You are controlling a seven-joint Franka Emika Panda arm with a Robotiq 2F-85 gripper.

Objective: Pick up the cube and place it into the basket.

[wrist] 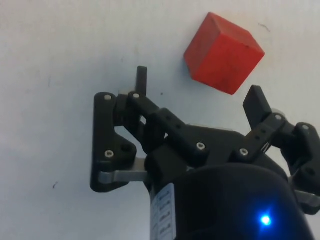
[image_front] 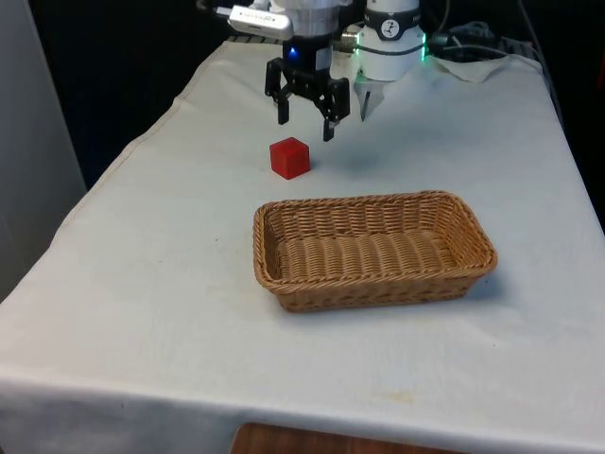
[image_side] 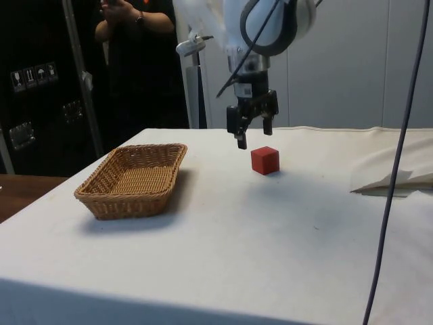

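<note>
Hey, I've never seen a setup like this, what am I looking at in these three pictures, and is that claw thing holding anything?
It is a white robot arm whose black two-finger gripper serves as its hand. One picture looks across the table towards the robot, one is taken from the table's side, and one comes from a camera on the wrist, looking down past the fingers.

On the white cloth lie a red cube and an empty wicker basket. In the front view the basket sits nearer the camera than the cube. A person stands in the background of the side view.

The gripper holds nothing. Its fingers are spread open, and it hangs above the cloth close beside the cube, not yet around it.
</note>
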